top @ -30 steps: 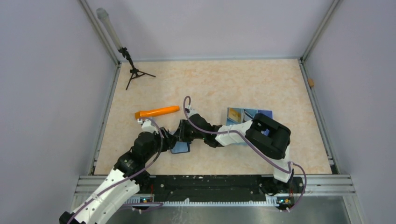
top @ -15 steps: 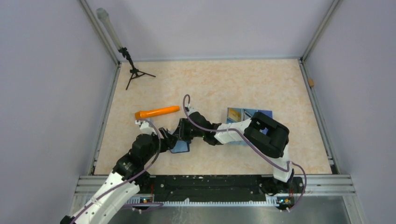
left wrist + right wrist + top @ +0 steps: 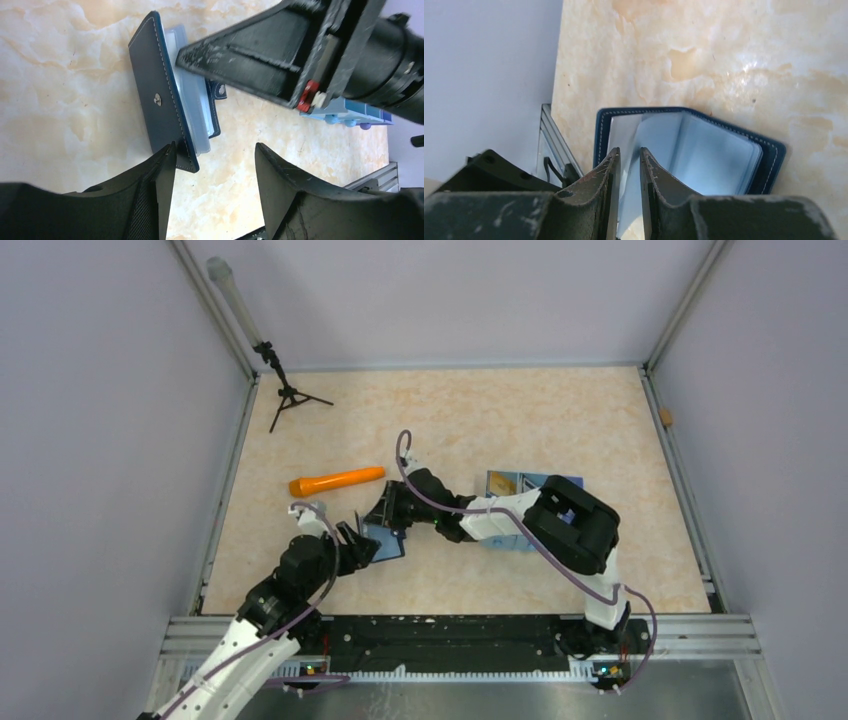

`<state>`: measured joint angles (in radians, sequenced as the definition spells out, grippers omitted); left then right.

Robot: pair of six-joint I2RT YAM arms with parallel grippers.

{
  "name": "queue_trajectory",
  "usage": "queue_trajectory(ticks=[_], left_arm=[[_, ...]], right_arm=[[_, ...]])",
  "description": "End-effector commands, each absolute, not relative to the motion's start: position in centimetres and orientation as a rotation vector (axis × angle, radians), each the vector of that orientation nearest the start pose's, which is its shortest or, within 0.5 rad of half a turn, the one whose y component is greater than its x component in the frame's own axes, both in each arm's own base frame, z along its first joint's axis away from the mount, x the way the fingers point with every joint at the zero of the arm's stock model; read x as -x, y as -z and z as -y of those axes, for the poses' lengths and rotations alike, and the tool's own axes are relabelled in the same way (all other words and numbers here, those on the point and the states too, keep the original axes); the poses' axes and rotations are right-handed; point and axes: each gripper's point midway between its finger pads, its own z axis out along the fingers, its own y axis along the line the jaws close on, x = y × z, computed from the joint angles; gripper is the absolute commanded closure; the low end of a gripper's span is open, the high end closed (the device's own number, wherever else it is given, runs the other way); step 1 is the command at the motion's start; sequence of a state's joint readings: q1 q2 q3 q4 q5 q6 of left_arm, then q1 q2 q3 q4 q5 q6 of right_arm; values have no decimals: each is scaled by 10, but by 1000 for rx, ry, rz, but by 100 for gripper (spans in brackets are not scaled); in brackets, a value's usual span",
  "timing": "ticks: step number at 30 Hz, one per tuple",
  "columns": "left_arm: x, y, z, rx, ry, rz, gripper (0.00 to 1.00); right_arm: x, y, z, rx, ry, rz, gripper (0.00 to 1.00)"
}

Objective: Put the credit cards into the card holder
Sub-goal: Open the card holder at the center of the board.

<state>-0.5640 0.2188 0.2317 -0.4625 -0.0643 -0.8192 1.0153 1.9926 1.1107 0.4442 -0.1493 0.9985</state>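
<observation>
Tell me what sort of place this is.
Probably a lab robot cell, not a home: plain walls box in a marble-patterned tabletop edged with aluminium rails, and a small tripod stands in the far corner.

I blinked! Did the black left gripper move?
Yes. The black left gripper drew back slightly toward the table's near edge.

holder look: your card holder is navy outside with pale stitching; round snap stud on the cover; pale blue sleeves inside
holder state: part open; cover tilted up; sleeves fanned
holder place: on the table, left of centre, nearer your edge
cards: you see one gold-yellow credit card right of it, apart; others can't tell
</observation>
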Motion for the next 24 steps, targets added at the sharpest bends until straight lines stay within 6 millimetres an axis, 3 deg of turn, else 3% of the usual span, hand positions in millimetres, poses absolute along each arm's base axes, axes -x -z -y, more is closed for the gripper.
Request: queue_trajectory(ticks=[1,14,19,24], left_arm=[[-170,-89,136,311,801,-2141,38],[-187,-82,127,303,645,-2182,33],[-192,-80,120,333,571,-2197,44],[-192,-80,120,332,569,-2197,67]], right_arm=[[-252,-104,-504,111,-1392,-2212,80],[-243,-108,-510,146,-1422,-2211,82],[-239,-110,-513,161,-1416,-2210,83],[-242,-117,-500,169,-1329,-2193,79]])
